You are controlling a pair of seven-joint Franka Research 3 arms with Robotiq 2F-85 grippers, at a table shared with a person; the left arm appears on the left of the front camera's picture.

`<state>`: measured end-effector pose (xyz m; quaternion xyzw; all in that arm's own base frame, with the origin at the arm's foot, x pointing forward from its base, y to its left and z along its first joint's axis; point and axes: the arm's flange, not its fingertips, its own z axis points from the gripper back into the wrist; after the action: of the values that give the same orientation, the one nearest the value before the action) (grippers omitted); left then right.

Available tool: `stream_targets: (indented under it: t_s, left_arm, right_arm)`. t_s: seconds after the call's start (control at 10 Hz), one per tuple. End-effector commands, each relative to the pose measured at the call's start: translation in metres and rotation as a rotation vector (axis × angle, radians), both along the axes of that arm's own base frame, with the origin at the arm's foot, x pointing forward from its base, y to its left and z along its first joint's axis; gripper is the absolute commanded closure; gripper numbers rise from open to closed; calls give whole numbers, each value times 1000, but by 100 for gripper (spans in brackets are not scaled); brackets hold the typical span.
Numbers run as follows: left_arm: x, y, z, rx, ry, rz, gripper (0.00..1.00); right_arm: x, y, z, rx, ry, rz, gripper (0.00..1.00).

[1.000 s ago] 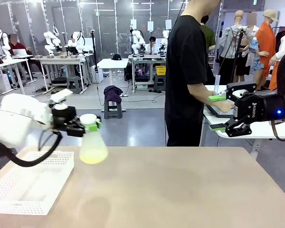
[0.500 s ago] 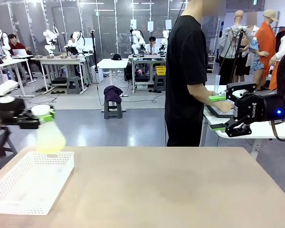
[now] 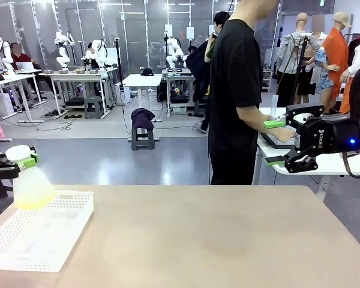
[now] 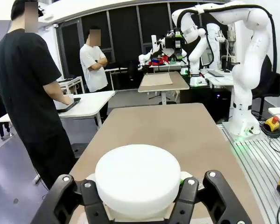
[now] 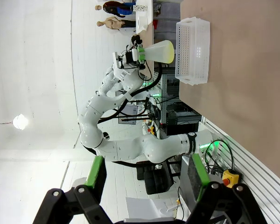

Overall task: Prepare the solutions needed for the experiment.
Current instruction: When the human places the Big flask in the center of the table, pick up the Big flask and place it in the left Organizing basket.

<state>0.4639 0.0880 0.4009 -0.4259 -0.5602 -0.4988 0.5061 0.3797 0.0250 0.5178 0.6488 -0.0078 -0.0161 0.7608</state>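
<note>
A frosted conical flask (image 3: 31, 187) with a white cap holds a shallow layer of pale yellow-green solution (image 3: 33, 199). My left gripper (image 3: 23, 161) is shut on its neck and holds it upright in the air over the far left corner of the white basket (image 3: 42, 240). In the left wrist view the flask's cap (image 4: 137, 179) sits between my left gripper's (image 4: 139, 198) fingers. My right gripper (image 3: 277, 143) hangs open and empty beyond the table's far right corner. The right wrist view shows my right gripper (image 5: 147, 186) with jaws apart, and far off the flask (image 5: 159, 51).
The white mesh basket (image 5: 193, 49) stands at the table's left front. The tan table top (image 3: 216, 240) stretches bare to the right. A person in a black shirt (image 3: 235, 90) stands at the far side, hands at a side table (image 3: 270, 144) beside my right gripper.
My left arm has carried the flask leftward, from beside the basket's right edge to above its far left corner. The right arm has not moved.
</note>
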Motion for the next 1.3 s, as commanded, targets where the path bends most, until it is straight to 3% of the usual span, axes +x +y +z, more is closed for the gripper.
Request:
stream_targets:
  t_s: [0.0,0.7,1.2]
  left_arm:
    - [-2,2,-12,-62,-12,21,100]
    - [6,0,-90,-44,92,0,100]
    - [19,-11,-114,8,130,-70,100]
  right_arm:
    - [-1,0,1,5,-7,0,11]
    - [-1,0,1,5,-7,0,11]
    - [-1,0,1,5,-7,0,11]
